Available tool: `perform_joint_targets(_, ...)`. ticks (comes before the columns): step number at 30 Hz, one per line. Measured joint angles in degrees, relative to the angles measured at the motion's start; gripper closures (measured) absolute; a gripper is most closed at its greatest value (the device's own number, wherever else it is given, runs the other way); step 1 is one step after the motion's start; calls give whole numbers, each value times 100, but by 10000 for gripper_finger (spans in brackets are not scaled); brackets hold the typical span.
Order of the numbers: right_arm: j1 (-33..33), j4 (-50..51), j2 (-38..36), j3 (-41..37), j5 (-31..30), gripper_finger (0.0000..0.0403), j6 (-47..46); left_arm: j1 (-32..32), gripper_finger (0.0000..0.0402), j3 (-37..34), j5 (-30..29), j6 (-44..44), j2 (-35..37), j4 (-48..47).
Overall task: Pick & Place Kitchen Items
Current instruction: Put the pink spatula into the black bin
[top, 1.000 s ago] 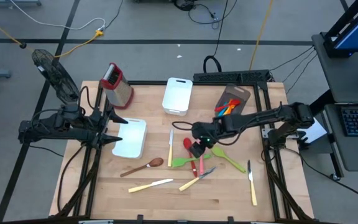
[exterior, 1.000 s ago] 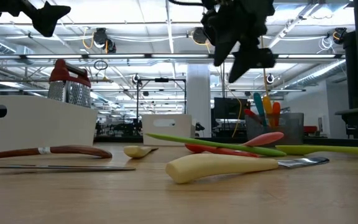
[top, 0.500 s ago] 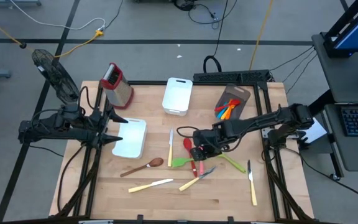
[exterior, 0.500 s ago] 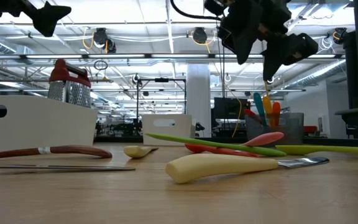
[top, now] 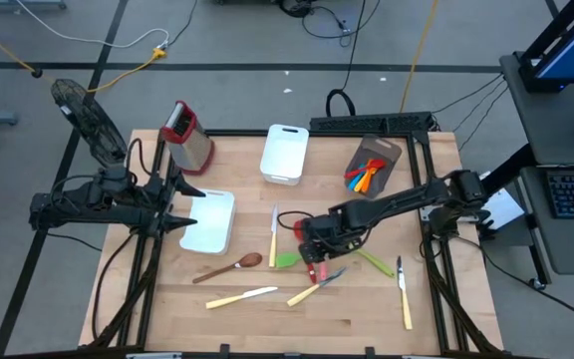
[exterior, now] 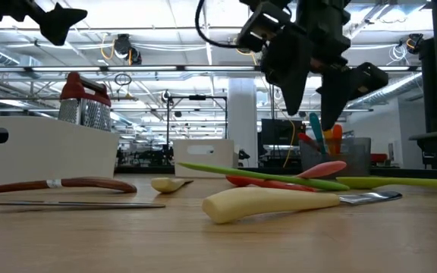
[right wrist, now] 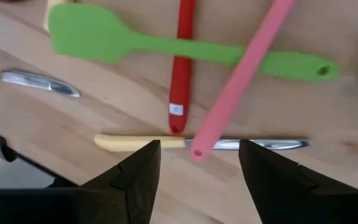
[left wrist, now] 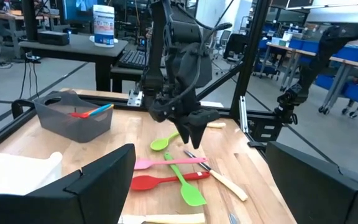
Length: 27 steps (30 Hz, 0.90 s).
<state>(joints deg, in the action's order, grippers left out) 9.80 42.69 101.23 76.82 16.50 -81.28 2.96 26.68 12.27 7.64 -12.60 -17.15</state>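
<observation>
Several kitchen items lie in a crossed pile mid-table: a green spatula [right wrist: 104, 40], a red-handled utensil [right wrist: 182, 62], a pink utensil [right wrist: 247, 62] and a cream-handled knife [right wrist: 142, 142]. My right gripper [top: 312, 251] hangs open just above this pile, pointing steeply down, touching nothing [exterior: 309, 91]. In the right wrist view the pink handle's end [right wrist: 197, 152] and the knife lie in line with the gap between its fingers. A wooden spoon [top: 232, 266] and more knives [top: 240, 296] lie on the table nearby. My left gripper [top: 189, 207] waits open at the table's left, held level.
A white tub [top: 210, 221] lies under the left gripper and another [top: 285, 152] stands at the far middle. A red-topped grater [top: 187, 135] stands far left. A holder [top: 372, 165] with utensils is at the far right. One knife [top: 404, 294] lies near the right edge.
My right gripper has come down toward the pile of utensils, drifting a little toward the table's near edge, and has rolled about its own pointing line. It stays open. The utensils have not moved.
</observation>
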Motion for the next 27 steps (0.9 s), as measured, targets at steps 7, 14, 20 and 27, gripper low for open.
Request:
perform_joint_targets(7,0,-95,337,0,151,193,12,0,34,2,2,42,0,-79)
perform_joint_targets(14,7,-77,380,-2,-98,193,-44,0,34,2,10,42,0,-91)
perform_joint_targets(20,6,-50,382,-2,-128,193,-66,0,34,2,10,44,0,-90)
perform_joint_targets(27,61,-174,382,-100,-120,193,-199,0,34,2,9,46,0,-87)
